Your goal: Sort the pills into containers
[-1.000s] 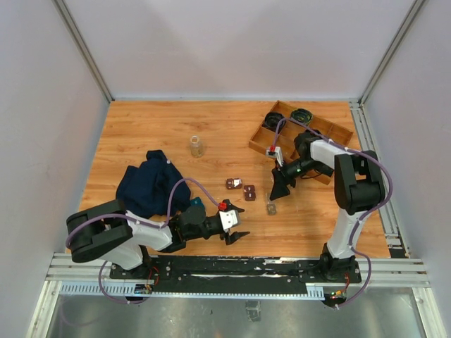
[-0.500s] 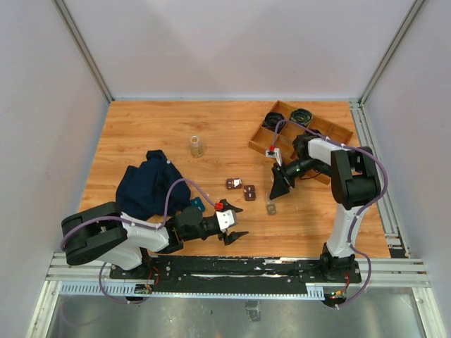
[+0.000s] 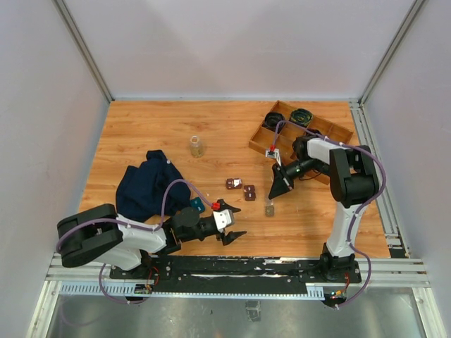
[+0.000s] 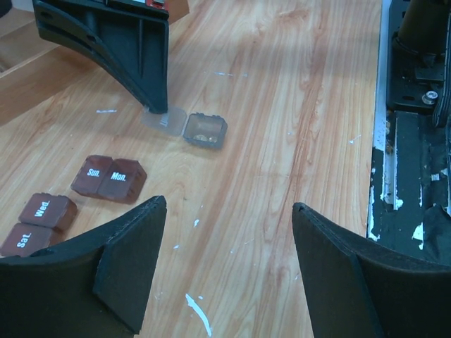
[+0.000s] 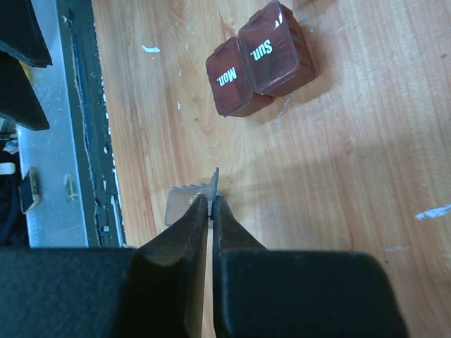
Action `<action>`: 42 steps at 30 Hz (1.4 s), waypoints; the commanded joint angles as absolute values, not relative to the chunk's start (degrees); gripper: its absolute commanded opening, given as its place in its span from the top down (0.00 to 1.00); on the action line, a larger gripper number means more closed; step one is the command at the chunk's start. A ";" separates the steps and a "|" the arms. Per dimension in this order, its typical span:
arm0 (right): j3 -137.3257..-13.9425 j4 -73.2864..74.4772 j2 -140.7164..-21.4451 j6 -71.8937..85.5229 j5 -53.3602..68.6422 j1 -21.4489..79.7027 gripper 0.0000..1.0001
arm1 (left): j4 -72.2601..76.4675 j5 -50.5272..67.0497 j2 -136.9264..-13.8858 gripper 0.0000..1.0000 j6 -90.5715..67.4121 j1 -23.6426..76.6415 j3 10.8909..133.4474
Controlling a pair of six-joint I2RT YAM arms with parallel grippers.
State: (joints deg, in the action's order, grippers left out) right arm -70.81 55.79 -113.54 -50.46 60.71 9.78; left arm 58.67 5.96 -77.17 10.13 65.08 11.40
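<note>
The right gripper (image 5: 211,203) is pinching its fingers together on the edge of the clear lid (image 4: 163,118) of a small open box (image 4: 205,131). The box is lying on the table (image 3: 155,127) near the brown Sun. and Mon. boxes (image 5: 257,67). The Wed. and Sat. boxes (image 4: 35,222) are sitting just beside those. The left gripper (image 4: 227,204) is hovering low over the wood, jaws wide apart, holding nothing.

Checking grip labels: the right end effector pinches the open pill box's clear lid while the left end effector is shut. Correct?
No: the left end effector is open, per the left wrist view. The right end effector does pinch the clear lid.
</note>
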 commanded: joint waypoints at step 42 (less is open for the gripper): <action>-46.84 -21.09 -68.57 48.00 66.41 6.50 0.99 | 102.02 -14.22 -84.32 0.17 10.66 65.79 15.43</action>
